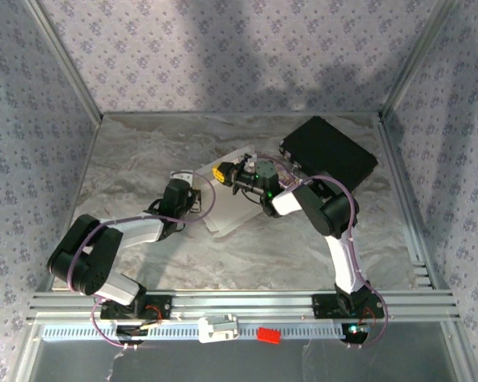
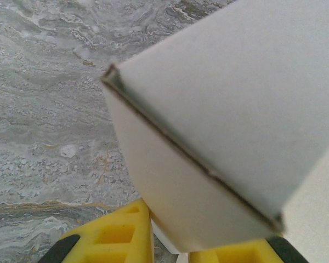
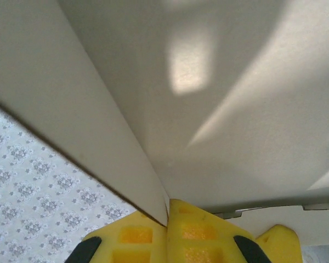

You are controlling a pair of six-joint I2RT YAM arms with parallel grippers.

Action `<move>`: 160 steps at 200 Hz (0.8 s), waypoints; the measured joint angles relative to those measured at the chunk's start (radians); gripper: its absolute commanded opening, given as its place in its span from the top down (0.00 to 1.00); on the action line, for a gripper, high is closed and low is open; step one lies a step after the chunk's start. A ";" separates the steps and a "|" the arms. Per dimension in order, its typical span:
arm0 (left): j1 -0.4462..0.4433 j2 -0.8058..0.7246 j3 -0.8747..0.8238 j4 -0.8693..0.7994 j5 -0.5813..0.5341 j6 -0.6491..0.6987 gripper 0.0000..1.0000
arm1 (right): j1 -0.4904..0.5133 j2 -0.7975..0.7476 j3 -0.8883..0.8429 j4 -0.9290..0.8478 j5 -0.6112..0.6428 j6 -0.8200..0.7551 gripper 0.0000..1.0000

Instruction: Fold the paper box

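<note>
From the overhead view I see the paper box [image 1: 227, 215] near the middle of the bench [image 1: 143, 151], between my two arms and just left of the black case [image 1: 328, 151], which sits well back on the right. The left end effector [image 1: 197, 199] meets the box from its left side, and the right end effector [image 1: 223, 171] reaches in over its far edge.

On the right wrist camera the two yellow fingers [image 3: 203, 235] are pressed together, with the edge of a white panel running straight down into the seam between them, so the right end effector [image 3: 167, 219] is clamped on the paper box [image 3: 208, 109]. Under that panel the patterned wall [image 3: 33, 192] shows.

On the left wrist camera the paper box [image 2: 236, 98] looms close, two panels meeting at a sharp crease, with marbled bench [image 2: 44, 109] behind. Its lower edge dips between the yellow fingers [image 2: 115, 238] of the left end effector [image 2: 172, 249]. The fingers flank the cardboard closely (the contact itself is hidden), so I cannot tell whether they pinch it.
</note>
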 measured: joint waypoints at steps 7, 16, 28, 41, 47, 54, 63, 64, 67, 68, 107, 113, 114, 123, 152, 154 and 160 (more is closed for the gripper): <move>-0.005 0.002 0.008 -0.011 -0.013 -0.007 0.96 | 0.000 0.000 0.005 -0.008 0.001 0.002 1.00; -0.011 0.005 0.018 -0.027 -0.031 -0.019 0.99 | 0.001 0.000 0.011 -0.017 0.005 0.005 1.00; -0.020 0.009 0.028 -0.042 -0.057 -0.035 1.00 | 0.003 0.000 0.018 -0.031 0.010 0.007 1.00; -0.034 0.013 0.039 -0.063 -0.095 -0.060 1.00 | 0.004 -0.002 0.023 -0.043 0.016 0.008 1.00; -0.041 0.013 0.045 -0.077 -0.111 -0.071 1.00 | 0.006 -0.003 0.023 -0.050 0.020 0.008 1.00; -0.050 0.013 0.049 -0.090 -0.133 -0.085 1.00 | 0.007 -0.008 0.023 -0.059 0.022 0.008 1.00; -0.060 0.013 0.054 -0.108 -0.164 -0.103 1.00 | 0.011 -0.016 0.024 -0.074 0.024 0.007 1.00; -0.062 0.013 0.055 -0.110 -0.170 -0.106 1.00 | 0.012 -0.016 0.024 -0.075 0.025 0.007 1.00; -0.066 0.013 0.057 -0.117 -0.179 -0.113 1.00 | 0.014 -0.019 0.024 -0.082 0.027 0.007 1.00; -0.066 0.013 0.058 -0.119 -0.181 -0.114 1.00 | 0.014 -0.020 0.024 -0.084 0.027 0.007 1.00; -0.084 0.013 0.091 -0.211 -0.254 -0.186 1.00 | 0.028 -0.048 0.038 -0.168 0.035 0.006 1.00; -0.084 0.014 0.096 -0.222 -0.259 -0.195 1.00 | 0.030 -0.051 0.042 -0.179 0.036 0.006 1.00; -0.084 0.014 0.097 -0.226 -0.259 -0.196 1.00 | 0.030 -0.051 0.042 -0.180 0.037 0.006 1.00; -0.084 0.014 0.105 -0.243 -0.265 -0.210 1.00 | 0.032 -0.054 0.046 -0.195 0.038 0.005 0.98; -0.085 0.019 0.130 -0.294 -0.276 -0.235 1.00 | 0.034 -0.079 0.048 -0.256 0.042 -0.005 0.81; -0.085 0.019 0.131 -0.297 -0.276 -0.237 1.00 | 0.034 -0.081 0.048 -0.264 0.041 -0.011 0.79; -0.085 0.019 0.135 -0.306 -0.276 -0.240 1.00 | 0.035 -0.088 0.048 -0.286 0.040 -0.016 0.74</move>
